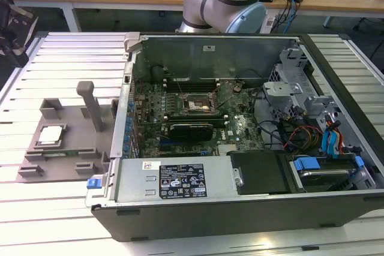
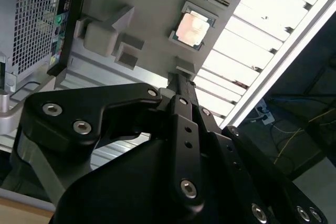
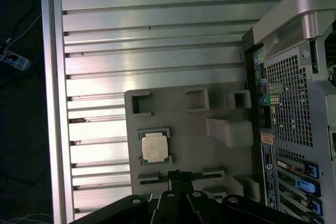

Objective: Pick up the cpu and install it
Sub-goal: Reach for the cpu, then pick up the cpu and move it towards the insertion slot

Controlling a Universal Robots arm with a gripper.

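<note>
The gripper [image 3: 177,174] hangs with its jaws drawn together, gripping nothing. Its tips are well clear of the cpu [image 3: 155,147], which lies flat in a recess of the grey holder tray [image 3: 184,119]. Being square, the cpu has no long axis. The exterior view puts the tray at nine o'clock from the socket [image 1: 195,105] inside the open case [image 1: 210,46]. Both wrist views give the gap between tips and chip.
</note>
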